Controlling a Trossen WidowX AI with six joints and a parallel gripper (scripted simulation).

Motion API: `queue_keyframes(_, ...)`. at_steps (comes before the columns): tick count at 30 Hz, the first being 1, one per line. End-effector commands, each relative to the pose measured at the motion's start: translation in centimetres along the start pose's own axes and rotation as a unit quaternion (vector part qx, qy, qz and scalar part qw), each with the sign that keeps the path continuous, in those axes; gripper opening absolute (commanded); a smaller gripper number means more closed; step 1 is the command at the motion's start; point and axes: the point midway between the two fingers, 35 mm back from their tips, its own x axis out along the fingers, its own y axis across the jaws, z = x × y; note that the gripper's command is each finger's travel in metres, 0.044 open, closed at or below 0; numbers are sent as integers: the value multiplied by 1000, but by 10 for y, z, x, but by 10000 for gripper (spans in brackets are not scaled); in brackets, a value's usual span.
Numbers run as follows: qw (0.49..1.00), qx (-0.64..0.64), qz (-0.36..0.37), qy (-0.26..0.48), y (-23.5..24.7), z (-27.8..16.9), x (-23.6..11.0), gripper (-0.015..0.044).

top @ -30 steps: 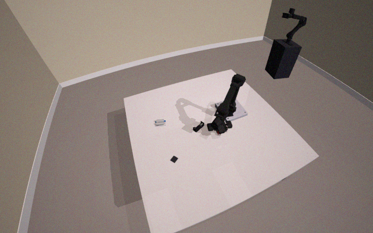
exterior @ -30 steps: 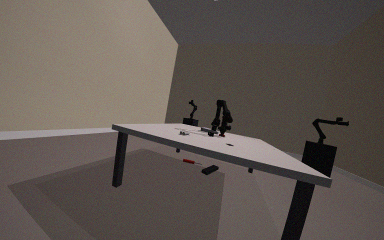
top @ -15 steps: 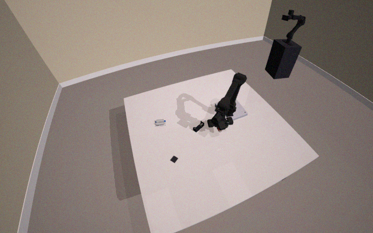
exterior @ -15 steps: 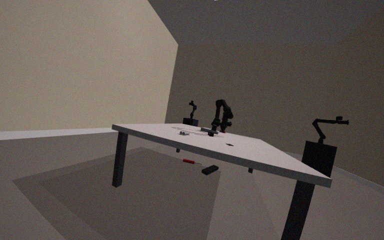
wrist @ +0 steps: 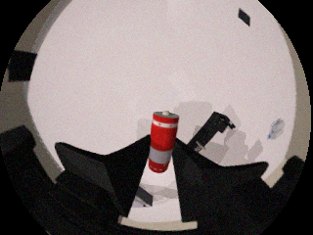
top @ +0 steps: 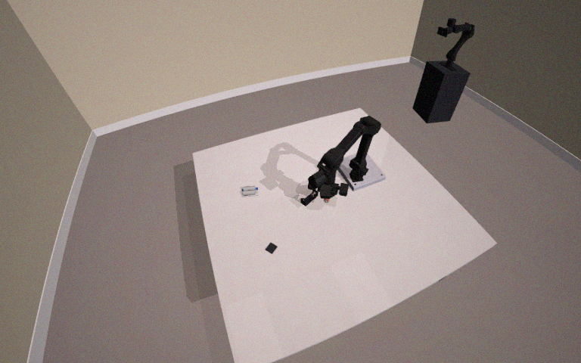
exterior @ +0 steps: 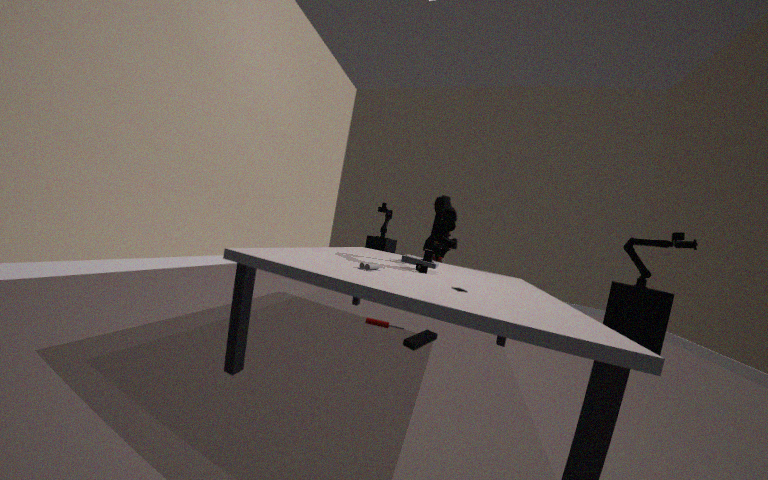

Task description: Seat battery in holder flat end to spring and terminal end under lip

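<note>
The battery (wrist: 163, 136) (top: 326, 199) is red with a grey band, and its metal cap is tilted towards the wrist camera. My gripper (wrist: 162, 139) (top: 325, 196) (exterior: 432, 257) is shut on it, one dark finger on each side, low over the white table (top: 343, 265). The black holder (top: 309, 197) (wrist: 211, 128) lies on the table just beside the gripper, apart from the battery. Its inside is too small to make out.
A small white and blue piece (top: 250, 190) (wrist: 277, 127) (exterior: 368, 264) lies further left. A flat black square (top: 270, 247) (wrist: 245, 16) (exterior: 459, 289) lies towards the front. The arm's base plate (top: 371, 177) is behind. A red screwdriver (exterior: 378, 322) and a black block (exterior: 419, 339) lie on the floor.
</note>
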Motion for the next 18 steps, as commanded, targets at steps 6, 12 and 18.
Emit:
queue_keyframes(6,984,181,-6,-6,-72,-7,-13,86)
queue_keyframes(12,969,247,-5,-6,-98,-16,-16,86)
queue_keyframes(18,969,246,-4,-7,-97,-16,-16,86)
